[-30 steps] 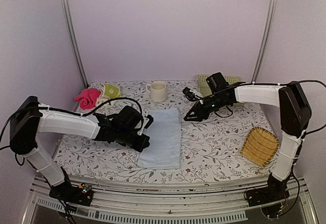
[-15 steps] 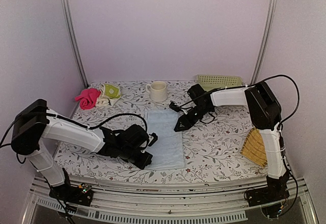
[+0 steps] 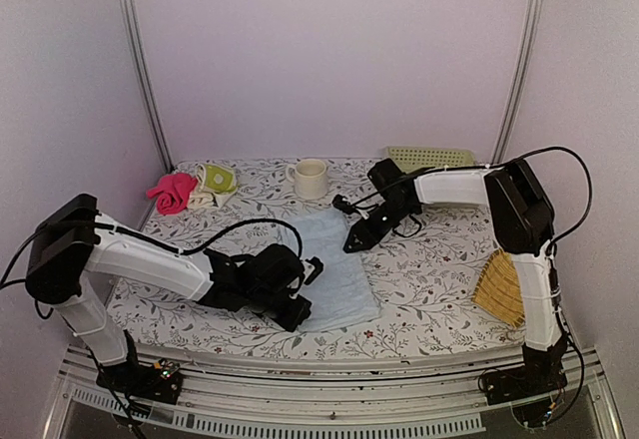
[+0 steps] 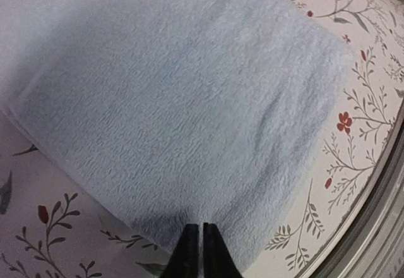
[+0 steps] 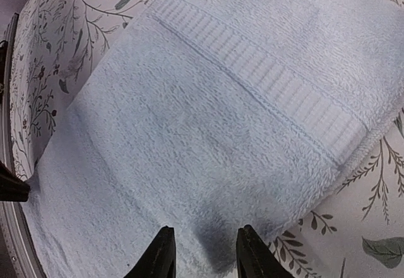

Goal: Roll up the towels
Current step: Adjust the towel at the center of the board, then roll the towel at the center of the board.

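The long blue towel (image 3: 334, 264) lies flat on the flowery table (image 3: 439, 259) between the two arms, and it has just turned. A moment ago it lay straight, with one short end pointing at the wall. Now it sits crooked, and its near end has swung over to the right. It still looks about as long as it did. The left gripper (image 3: 300, 311) has slid down along the towel's left side to the near edge. Its jaws are nearly closed, with the tips right at the edge of the cloth. In the left wrist view I cannot tell if any cloth is caught between them. The right gripper (image 3: 354, 242) has come in from the far side and is now at the towel's far right corner. Its jaws are partly apart, one on each side of a bit of the towel's edge. It looks like it is touching the towel and not really holding it. So I think the arms are only tugging the towel into place, and no rolling has started yet. The towel is still flat with no roll in it. The little yellow-green towel (image 3: 215, 180) lies untouched at the back left, next to a pink cloth (image 3: 172, 192). It looks like both towels still need rolling.
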